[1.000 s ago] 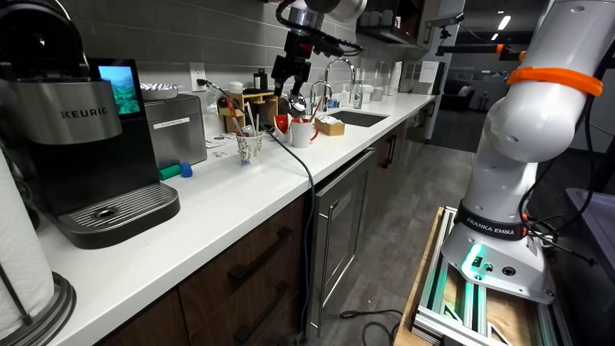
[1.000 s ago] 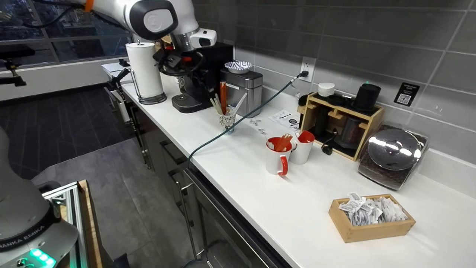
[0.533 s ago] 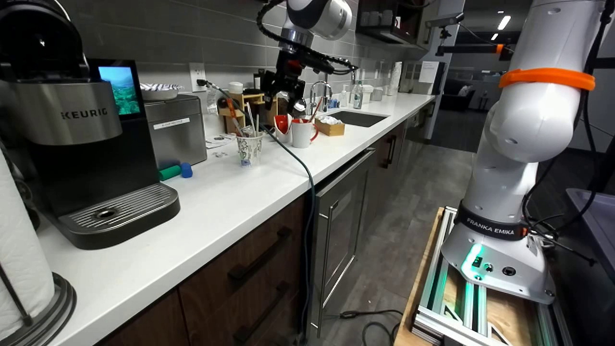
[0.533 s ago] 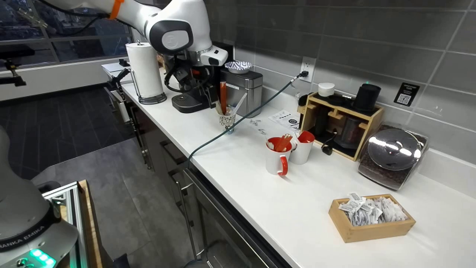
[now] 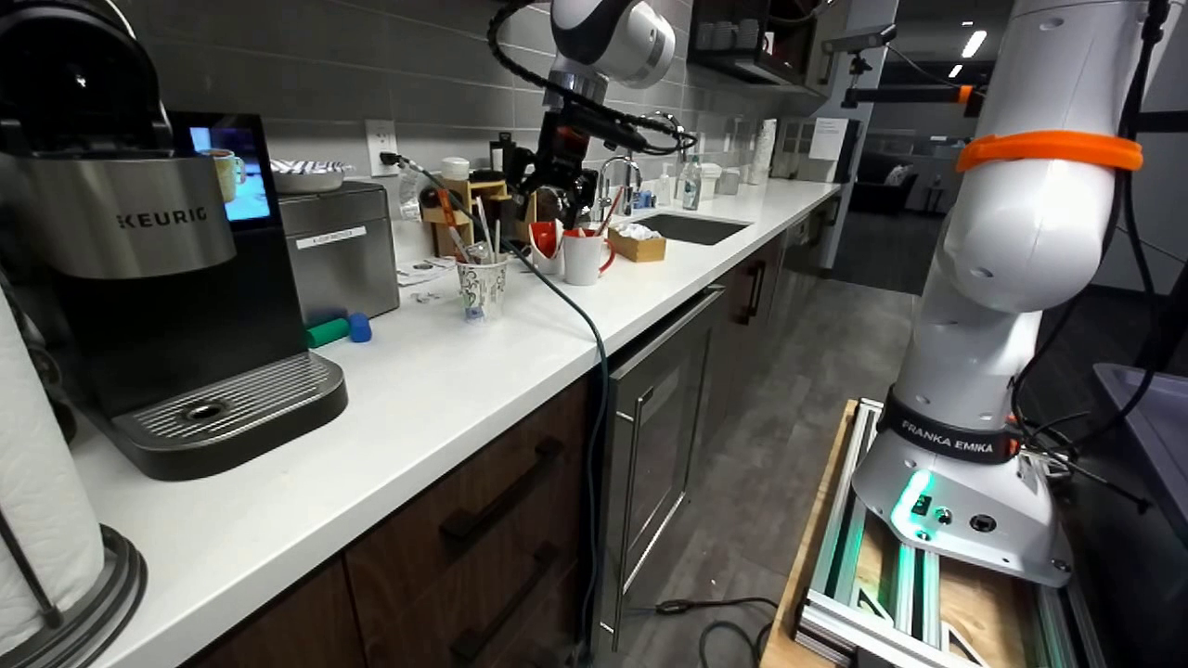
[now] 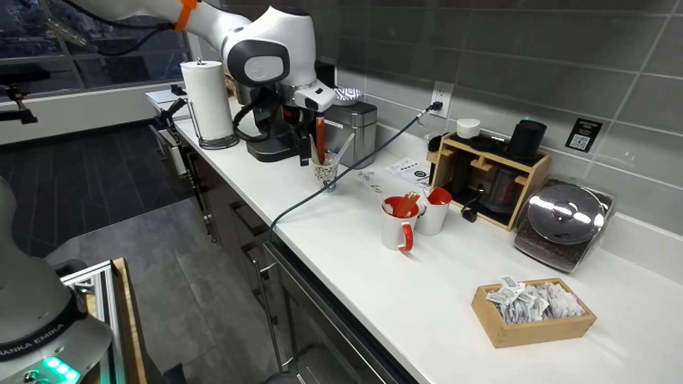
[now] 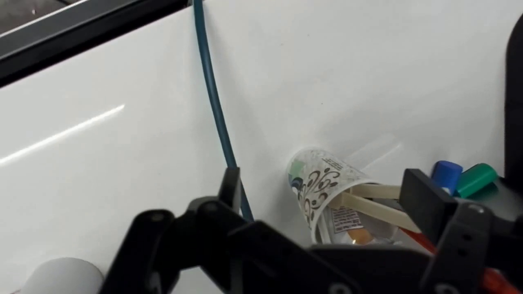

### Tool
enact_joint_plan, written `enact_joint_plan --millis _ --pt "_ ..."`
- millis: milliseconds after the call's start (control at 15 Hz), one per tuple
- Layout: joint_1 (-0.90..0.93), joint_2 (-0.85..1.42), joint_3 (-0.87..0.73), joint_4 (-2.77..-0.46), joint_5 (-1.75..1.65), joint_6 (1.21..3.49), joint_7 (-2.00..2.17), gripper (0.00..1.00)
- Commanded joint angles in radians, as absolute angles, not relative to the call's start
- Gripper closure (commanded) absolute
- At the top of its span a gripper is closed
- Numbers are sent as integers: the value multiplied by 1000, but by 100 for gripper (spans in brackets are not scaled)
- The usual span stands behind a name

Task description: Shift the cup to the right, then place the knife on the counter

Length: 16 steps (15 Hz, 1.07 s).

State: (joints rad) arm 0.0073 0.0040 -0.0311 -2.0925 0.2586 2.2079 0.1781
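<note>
Tool (image 7: 327,190) lower than a second ago | jaws spread wide | patterned cup (image 5: 483,291) unmoved on counter (image 5: 418,380)

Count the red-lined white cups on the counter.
2: the red-handled cup, and a second cup close beside it, nearer the wall. Both stand on the counter; more may be hidden.

Arm (image 5: 1030,241) is glossy white, bulbous, orange band (image 5: 1049,147) round it. Base (image 5: 973,497) white too: black collar (image 5: 947,440) lettered FRANKA EMIKA, green-lit strip (image 5: 912,497), round sockets (image 5: 983,523). Joint cap (image 6: 267,68) pale inside black surround. Silver wrist ring (image 5: 579,83). Black ribbed cable (image 5: 594,104) runs outside. Pincer (image 7: 327,185) black, angular, screw heads (image 7: 339,288) showing.
</note>
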Motion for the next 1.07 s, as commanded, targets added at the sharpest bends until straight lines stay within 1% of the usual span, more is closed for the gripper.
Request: enact_joint_plan --millis 0,267,533,867,933,1000 --pt "-11 81 -33 -2025 300 2149 309 0" --pt "-3 162 -27 -1961 315 2163 500 0" --pt "17 217 -39 -1912 262 2172 719 0" --pt "20 259 -42 -1873 251 2155 833 0" --pt "21 267 -41 -1868 250 2156 844 8" --pt "22 273 -40 -1864 249 2156 852 21"
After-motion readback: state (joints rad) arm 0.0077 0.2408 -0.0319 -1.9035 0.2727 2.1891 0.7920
